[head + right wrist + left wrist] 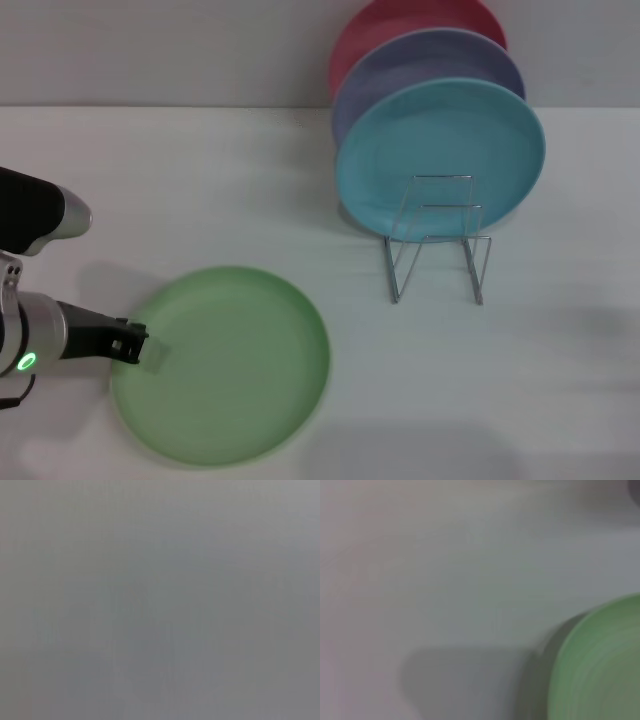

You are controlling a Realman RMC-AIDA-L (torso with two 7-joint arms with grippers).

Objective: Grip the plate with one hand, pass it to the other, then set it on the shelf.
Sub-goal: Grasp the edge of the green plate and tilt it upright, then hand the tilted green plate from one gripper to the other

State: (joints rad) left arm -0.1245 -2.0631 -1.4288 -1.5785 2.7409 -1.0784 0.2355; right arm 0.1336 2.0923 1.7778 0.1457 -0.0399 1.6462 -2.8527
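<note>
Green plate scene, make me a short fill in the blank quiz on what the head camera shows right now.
1. The left gripper is at the rim of the ____ plate.
2. The green plate lies ____ on the white table.
3. The wire rack holds ____ standing plates.
4. The standing plate nearest the robot is the ____ one.

Missing words: green; flat; three; turquoise

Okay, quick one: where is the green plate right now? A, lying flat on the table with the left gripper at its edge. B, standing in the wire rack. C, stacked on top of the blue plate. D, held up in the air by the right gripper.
A: the green plate lies flat on the table, with the left gripper at its near-left rim; the wire rack has free slots in front.
</note>
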